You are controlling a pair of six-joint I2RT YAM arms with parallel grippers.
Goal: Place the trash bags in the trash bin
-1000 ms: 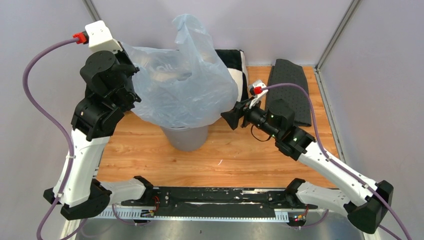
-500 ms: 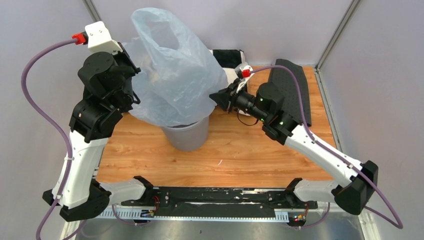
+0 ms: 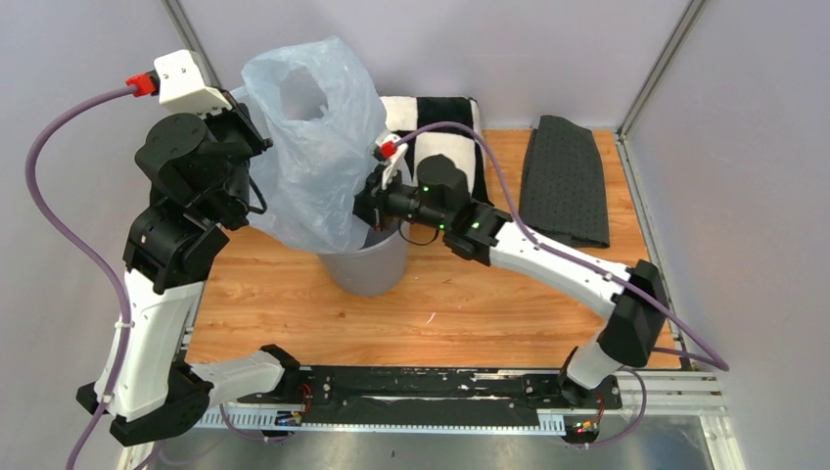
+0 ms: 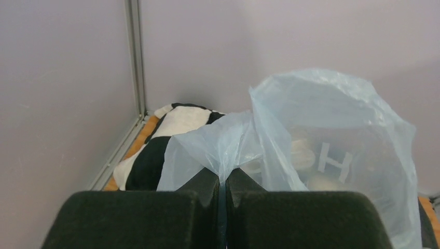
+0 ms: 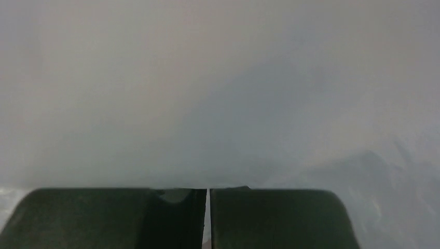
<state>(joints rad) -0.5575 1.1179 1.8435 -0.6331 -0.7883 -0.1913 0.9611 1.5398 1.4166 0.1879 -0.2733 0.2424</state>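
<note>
Wooden table carries everything. Trash bag is the biggest item: pale blue, translucent, white lettering, held up in the air. Its lower end sits at the mouth of the trash bin, the bulk is above the rim and to the left, and I can't tell how much is inside. Bin is grey, upright, centre-left on the table. Checkered pillow lies behind the bin at the back wall. Dark mat lies to the pillow's right, apart from it. Left gripper is up high at the bag's left side, fingers clamped on a pinched fold of plastic. Right gripper presses into the bag's right side just above the bin rim, fingers together bar a hairline slit. Its wrist view is all grey haze, so I can't tell if any film is caught.
</note>
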